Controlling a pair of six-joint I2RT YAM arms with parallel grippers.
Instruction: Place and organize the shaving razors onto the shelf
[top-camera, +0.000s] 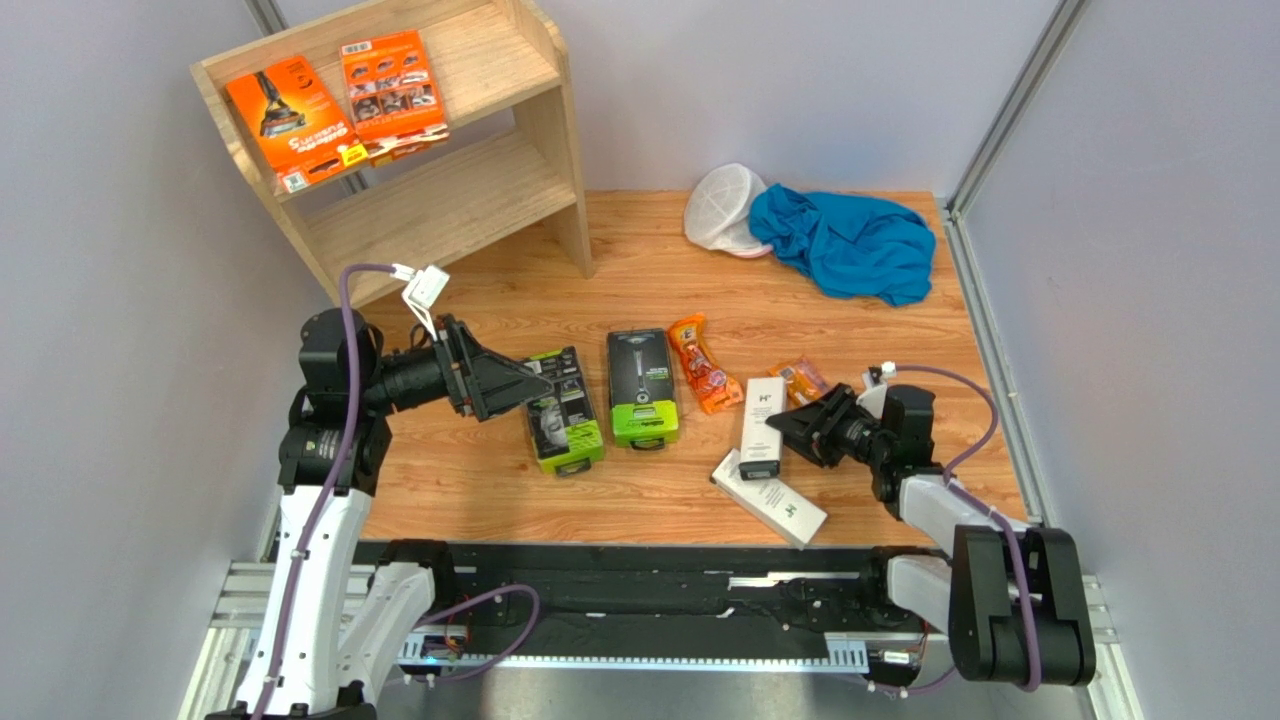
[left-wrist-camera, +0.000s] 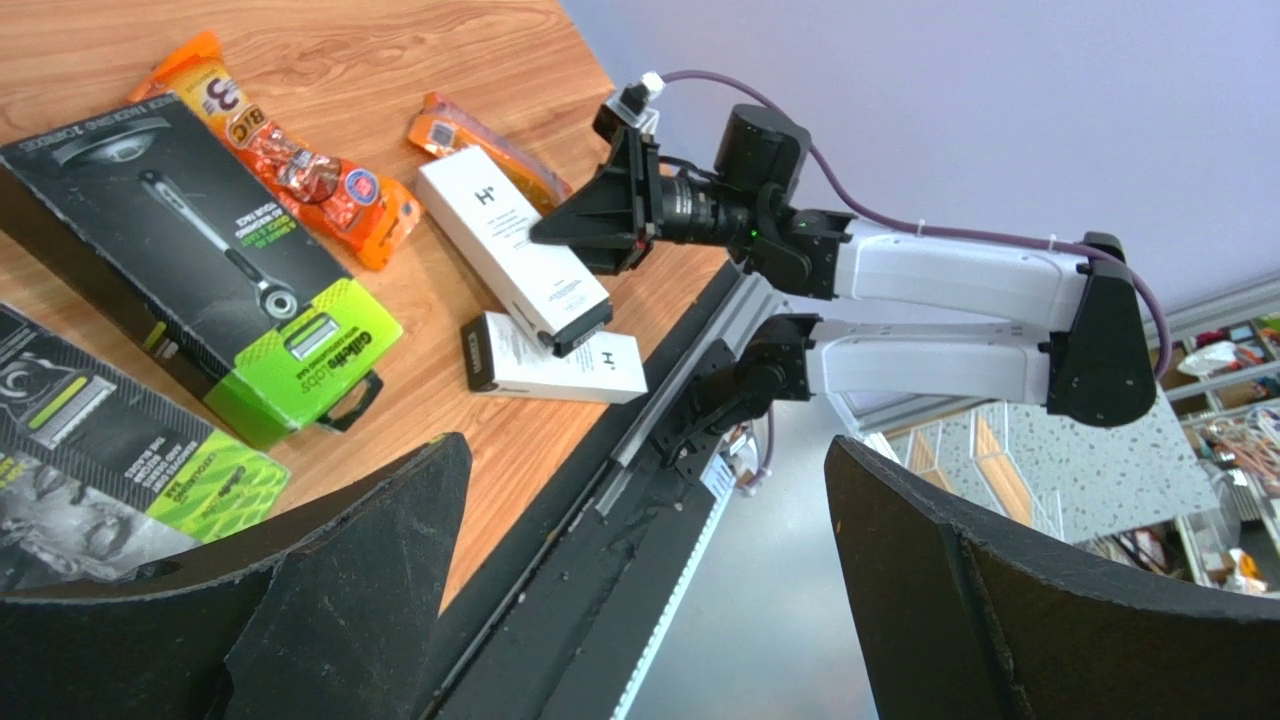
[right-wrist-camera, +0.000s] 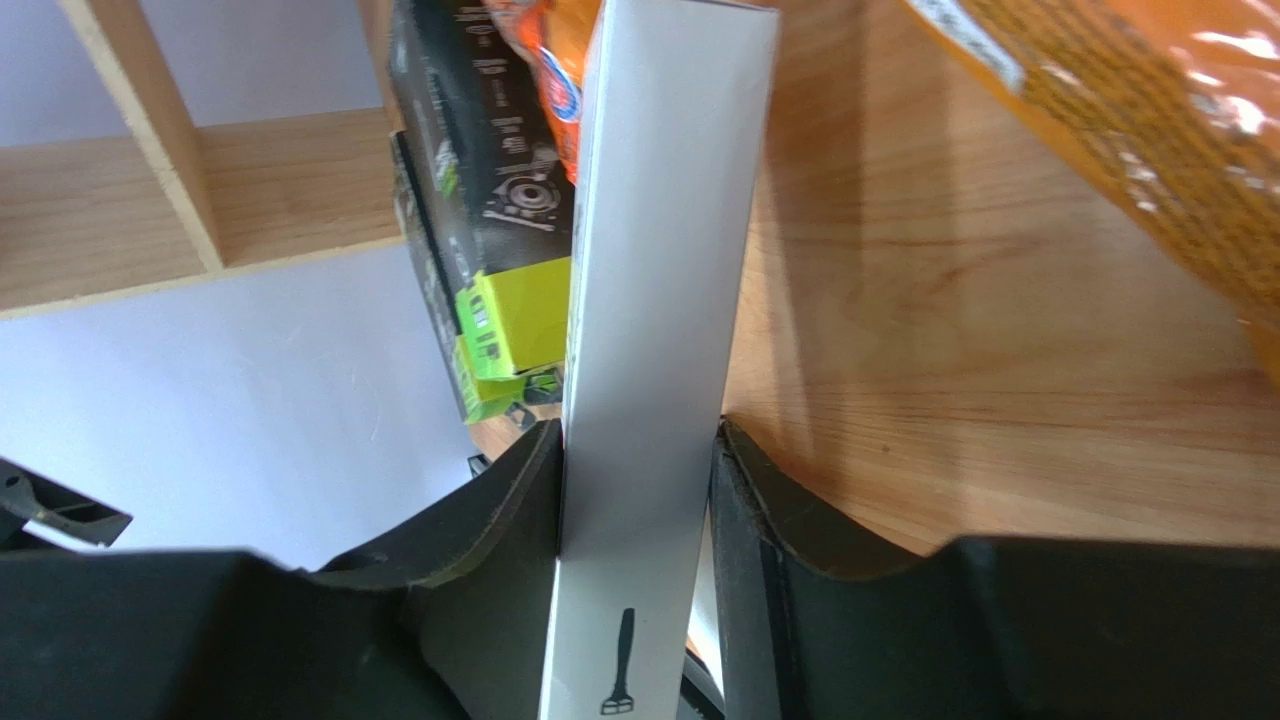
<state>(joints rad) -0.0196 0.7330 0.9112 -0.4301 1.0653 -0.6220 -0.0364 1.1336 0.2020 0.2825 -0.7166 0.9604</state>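
Note:
The light-wood shelf stands at the far left, with two flat orange packs on its top tier. On the table lie two black-and-green packs, two small orange packets and two white boxes. My right gripper is shut on the side of one white box, which lies partly over the other white box. My left gripper is open and empty, just left of the nearer black-and-green pack; its fingers frame the table's near edge.
A blue cloth and a white mesh cap lie at the far right. A black rail runs along the near edge. Grey walls close in both sides.

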